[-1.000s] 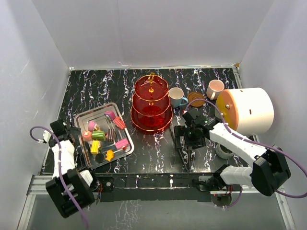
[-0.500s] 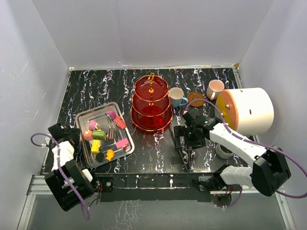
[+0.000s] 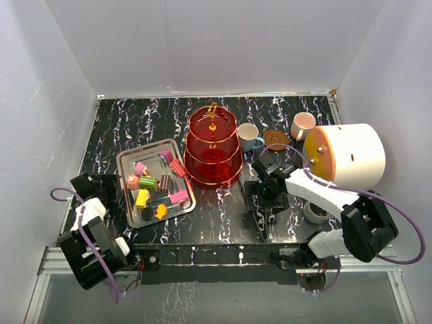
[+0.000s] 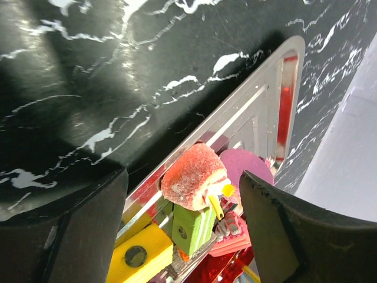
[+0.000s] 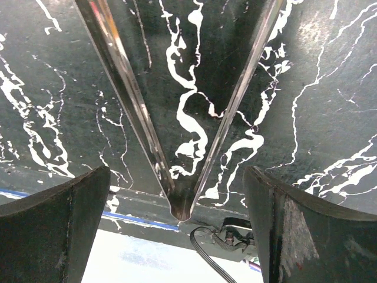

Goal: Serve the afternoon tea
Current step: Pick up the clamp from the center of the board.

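Note:
The red three-tier stand (image 3: 212,148) stands mid-table. The blue cup (image 3: 248,137), a brown saucer (image 3: 275,140) and the pink cup (image 3: 302,125) sit to its right. Block sweets (image 3: 154,187) lie on the silver tray (image 3: 128,160) to its left. My left gripper (image 3: 101,194) is open at the tray's left edge. In the left wrist view (image 4: 182,218) the tray rim (image 4: 247,112), a red sugared sweet (image 4: 193,183), a green block (image 4: 191,227) and a yellow block (image 4: 138,259) lie between its jaws. My right gripper (image 3: 260,201) is open over metal tongs (image 5: 179,200). A second saucer is not visible.
The big white cylinder with an orange face (image 3: 351,154) lies at the right. A small round grey object (image 3: 314,212) sits beside the right arm. The table's near edge (image 5: 135,221) is just past the tongs' hinge. White walls close in the table.
The silver tray with the sweets has slid right and back, toward the red stand, and turned a little. My left gripper followed its left edge. The right arm shifted only slightly.

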Robot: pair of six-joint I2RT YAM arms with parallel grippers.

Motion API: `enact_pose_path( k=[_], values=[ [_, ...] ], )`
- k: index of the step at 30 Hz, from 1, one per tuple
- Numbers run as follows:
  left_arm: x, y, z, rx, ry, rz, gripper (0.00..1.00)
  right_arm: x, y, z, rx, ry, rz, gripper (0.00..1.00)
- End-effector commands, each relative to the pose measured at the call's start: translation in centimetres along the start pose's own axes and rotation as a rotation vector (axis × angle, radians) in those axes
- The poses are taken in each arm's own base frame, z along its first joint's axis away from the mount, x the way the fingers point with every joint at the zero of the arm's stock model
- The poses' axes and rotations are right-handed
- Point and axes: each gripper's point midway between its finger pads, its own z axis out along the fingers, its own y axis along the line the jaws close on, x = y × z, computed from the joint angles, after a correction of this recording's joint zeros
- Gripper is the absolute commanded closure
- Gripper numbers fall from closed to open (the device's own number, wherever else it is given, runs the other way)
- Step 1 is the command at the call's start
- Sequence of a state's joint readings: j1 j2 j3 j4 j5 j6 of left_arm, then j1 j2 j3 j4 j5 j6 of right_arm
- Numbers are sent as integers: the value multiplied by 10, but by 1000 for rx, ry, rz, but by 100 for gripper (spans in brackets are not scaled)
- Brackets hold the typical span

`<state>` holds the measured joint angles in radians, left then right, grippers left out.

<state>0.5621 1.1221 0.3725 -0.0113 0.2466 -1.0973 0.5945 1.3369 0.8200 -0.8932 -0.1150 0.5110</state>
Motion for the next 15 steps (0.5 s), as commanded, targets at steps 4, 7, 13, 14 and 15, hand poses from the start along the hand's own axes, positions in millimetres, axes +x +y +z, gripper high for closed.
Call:
enact_pose_path(
  k=[4, 7, 13, 14, 15],
  values=[
    [6, 11, -10, -113, 33, 111, 17, -13, -3, -3, 51, -28, 22, 5],
    [-15, 4, -27, -169, -62, 156, 6, -23, -11, -9, 110, -77, 45, 2],
    [-43, -24, -65, -192, -164, 281, 1, -48, -8, -39, 117, -238, 165, 2],
    [-44, -32, -71, -171, -169, 316, 1, -51, -5, -41, 96, -267, 172, 2],
    [-46, -40, -77, -149, -170, 356, 1, -53, -4, -42, 75, -284, 172, 2]
  ],
)
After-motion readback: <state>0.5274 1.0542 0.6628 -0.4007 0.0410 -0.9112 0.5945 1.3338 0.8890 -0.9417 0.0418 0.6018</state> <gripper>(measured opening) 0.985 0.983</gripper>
